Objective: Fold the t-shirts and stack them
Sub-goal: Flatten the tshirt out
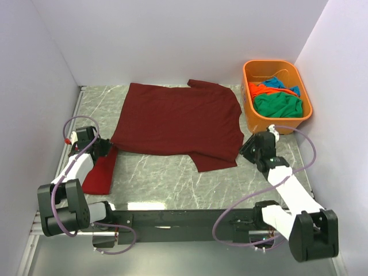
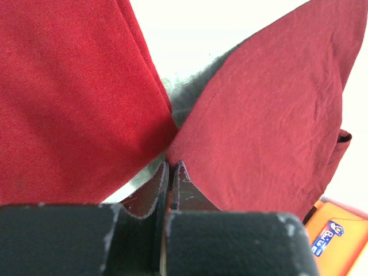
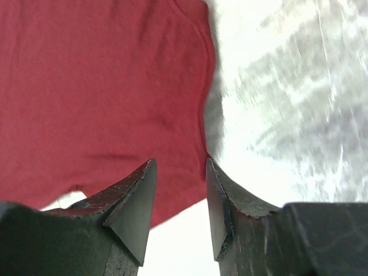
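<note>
A dark maroon t-shirt (image 1: 178,121) lies spread flat on the marble table. My left gripper (image 1: 106,146) is at its near left corner. In the left wrist view the jaws (image 2: 171,165) are shut on the tip of that corner of the maroon t-shirt (image 2: 264,126). A bright red t-shirt (image 1: 99,175) lies folded at the left, just beside the left gripper; it also shows in the left wrist view (image 2: 69,98). My right gripper (image 1: 248,148) is open at the maroon shirt's near right sleeve. In its wrist view (image 3: 181,161) the shirt's edge (image 3: 103,98) lies just ahead of the fingertips.
An orange plastic tub (image 1: 270,62) stands at the back right, holding green (image 1: 279,104), orange (image 1: 259,90) and blue (image 1: 279,83) shirts. White walls close in the table on the left, back and right. A corner of the tub (image 2: 339,236) shows in the left wrist view.
</note>
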`<state>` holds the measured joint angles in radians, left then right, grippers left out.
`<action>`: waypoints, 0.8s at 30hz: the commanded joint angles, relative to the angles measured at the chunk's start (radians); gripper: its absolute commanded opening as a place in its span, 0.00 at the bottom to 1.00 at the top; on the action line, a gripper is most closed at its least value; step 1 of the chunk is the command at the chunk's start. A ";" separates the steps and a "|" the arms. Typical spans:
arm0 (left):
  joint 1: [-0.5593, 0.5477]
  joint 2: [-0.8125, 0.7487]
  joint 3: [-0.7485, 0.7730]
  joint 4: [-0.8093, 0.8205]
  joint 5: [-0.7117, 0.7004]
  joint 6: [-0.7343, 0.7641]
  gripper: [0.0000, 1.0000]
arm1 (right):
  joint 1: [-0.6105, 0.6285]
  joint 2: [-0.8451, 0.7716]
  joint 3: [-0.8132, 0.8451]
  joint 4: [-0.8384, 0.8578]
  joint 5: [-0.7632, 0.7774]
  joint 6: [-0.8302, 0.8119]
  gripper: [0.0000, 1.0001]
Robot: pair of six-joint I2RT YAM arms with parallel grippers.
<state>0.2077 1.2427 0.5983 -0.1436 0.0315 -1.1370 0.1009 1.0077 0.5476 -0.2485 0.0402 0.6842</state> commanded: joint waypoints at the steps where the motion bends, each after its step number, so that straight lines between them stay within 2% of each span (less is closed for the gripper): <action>1: -0.002 -0.009 0.020 0.007 -0.018 0.020 0.01 | 0.037 -0.058 -0.067 -0.049 0.026 0.044 0.46; 4: -0.004 -0.015 0.017 0.007 -0.018 0.017 0.01 | 0.068 -0.046 -0.103 -0.029 0.030 0.052 0.45; 8: -0.004 -0.011 0.008 0.004 -0.010 0.013 0.01 | 0.120 0.049 -0.095 -0.015 0.072 0.063 0.45; 12: -0.005 -0.006 -0.003 0.010 0.008 0.011 0.01 | 0.129 0.132 -0.087 0.023 0.073 0.077 0.44; 22: -0.005 0.000 -0.005 0.021 0.034 0.014 0.01 | 0.140 0.226 -0.051 0.020 0.087 0.118 0.43; 24: -0.004 0.000 -0.011 0.025 0.036 0.011 0.01 | 0.138 0.245 -0.037 0.014 0.073 0.129 0.38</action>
<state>0.2050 1.2427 0.5945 -0.1463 0.0528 -1.1374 0.2317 1.2190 0.4816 -0.2218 0.0975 0.7868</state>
